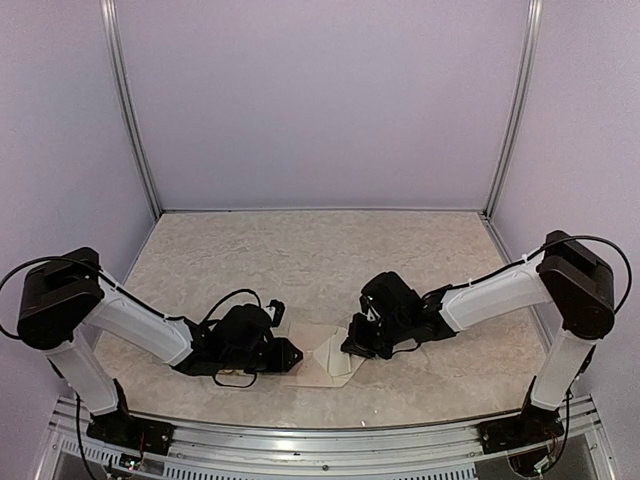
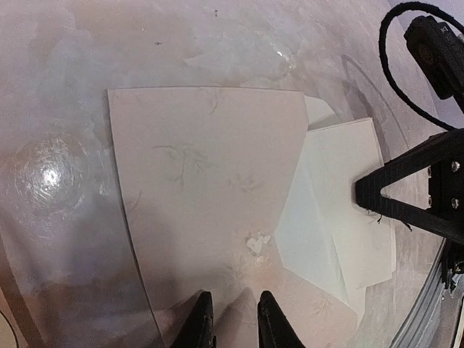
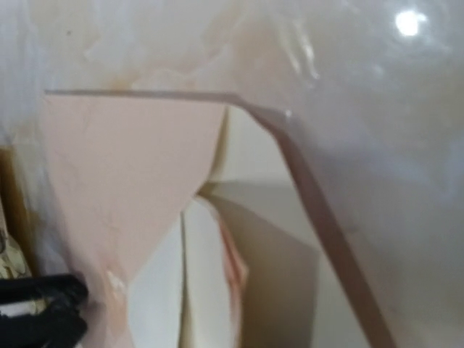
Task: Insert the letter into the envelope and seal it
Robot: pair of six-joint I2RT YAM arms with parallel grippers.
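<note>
The pale pink envelope lies flat on the table between both arms. In the left wrist view the envelope fills the middle. The folded cream letter sticks out of its right side, blank side up. My left gripper hovers low over the envelope's near edge with its jaws a little apart and nothing between them. My right gripper is at the letter's outer end, with one black finger lying on the sheet. In the right wrist view the pink flap stands lifted over the letter; its own fingers are out of frame.
The marbled tabletop runs back to lilac walls with metal posts. A metal rail runs along the front edge by the arm bases. The right arm's black cable loops above the letter. The left gripper's body shows at the flap's left.
</note>
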